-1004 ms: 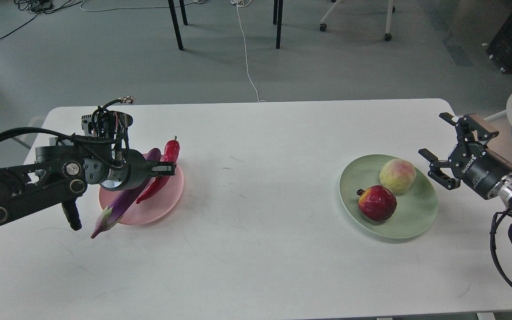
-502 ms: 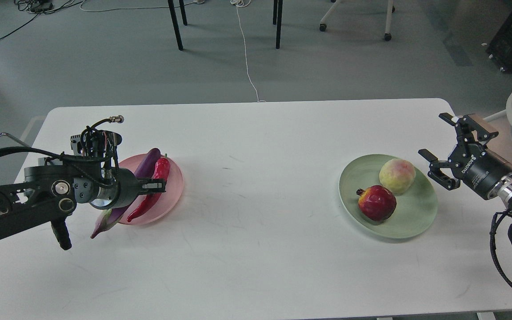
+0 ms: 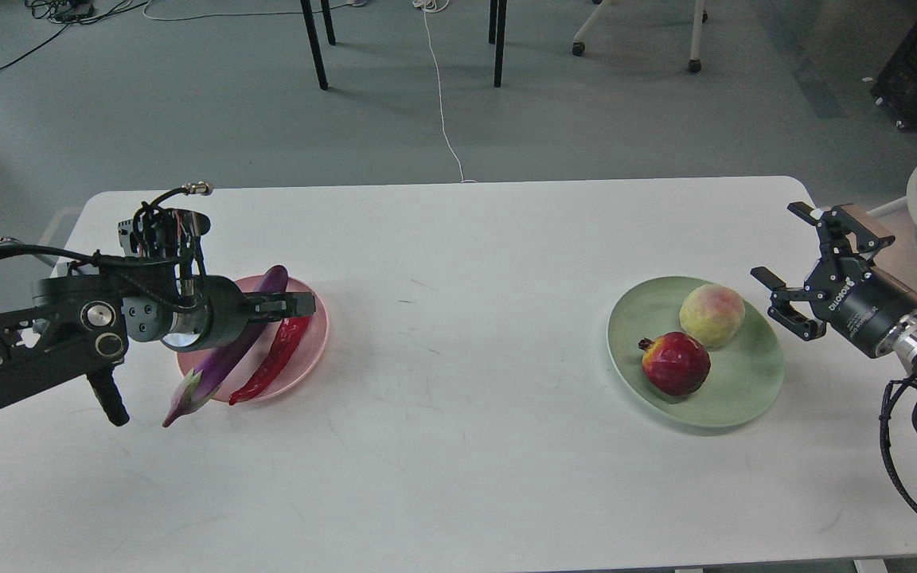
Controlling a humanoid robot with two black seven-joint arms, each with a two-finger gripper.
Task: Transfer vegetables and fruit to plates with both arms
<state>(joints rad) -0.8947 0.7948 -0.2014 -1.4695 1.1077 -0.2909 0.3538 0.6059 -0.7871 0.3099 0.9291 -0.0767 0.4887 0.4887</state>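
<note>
1. My left arm enters from the left edge and reaches horizontally across the worktop (image 3: 458, 334); my left gripper (image 3: 287, 304) points right, above the pink plate (image 3: 311, 350).
2. The left gripper appears side-on, its fingers overlapping, so I cannot tell whether it is parted or closed; the chili pepper (image 3: 271, 362) lies on the plate below it, with no visible grasp.
3. My right arm enters from the right edge and angles up and to the left; my right gripper (image 3: 794, 267) is spread wide, holds nothing, and is just beside the far right rim of the green plate (image 3: 737, 398).
4. Plates: two, one pink at the left and one green at the right, well apart.
5. Vegetables: two, both on the pink plate. The eggplant (image 3: 224, 358) lies diagonally, its stem end overhanging the near-left rim; the chili pepper lies alongside it to the right.
6. Fruit: two, both on the green plate. The peach (image 3: 712, 315) sits behind the pomegranate (image 3: 675, 364), close together.
</note>
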